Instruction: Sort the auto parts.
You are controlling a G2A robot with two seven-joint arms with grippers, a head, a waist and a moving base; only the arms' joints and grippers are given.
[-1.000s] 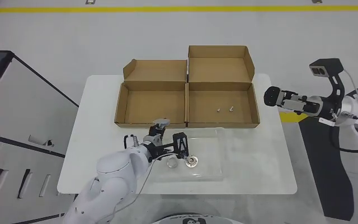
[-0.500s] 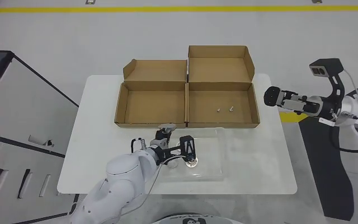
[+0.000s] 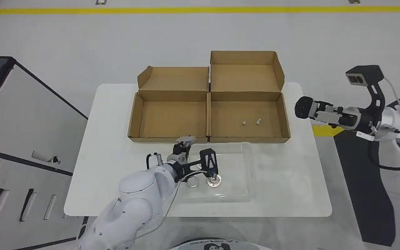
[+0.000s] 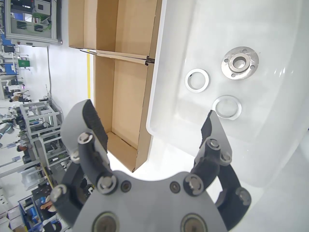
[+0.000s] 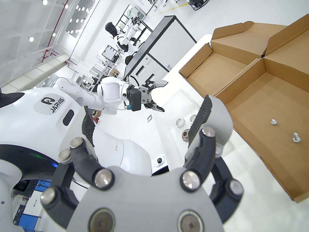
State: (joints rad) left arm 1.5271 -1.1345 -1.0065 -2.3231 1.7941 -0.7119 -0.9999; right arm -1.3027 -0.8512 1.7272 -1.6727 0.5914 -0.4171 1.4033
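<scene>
Left pincer [image 4: 150, 112] hangs over the near left end of the clear plastic tray [image 4: 253, 20], fingers spread wide, nothing held. The tray sits on the counter [image 3: 294, 175] just in front of two open cardboard boxes. It holds three parts: a flanged hub [image 4: 240, 63] and two plain metal rings, all lying flat and apart from one another. The nearer ring [image 4: 214, 106] lies just past the tip of one of my fingers, off to that finger's side and not centred in the gap. The farther ring [image 4: 186, 80] and the hub sit beyond it. The rings are round, so no long axis governs the grasp. Judgement: I need a sideways shift to centre the gap on the nearer ring before I descend. Right pincer [image 3: 302, 107], fingers also apart and empty, hangs beyond the counter's right edge, well apart from the tray, so the left arm is much the nearer. The right box [image 3: 250, 109] holds two bolts [image 3: 256, 120]; the left box [image 3: 169, 119] shows a bare floor.
</scene>
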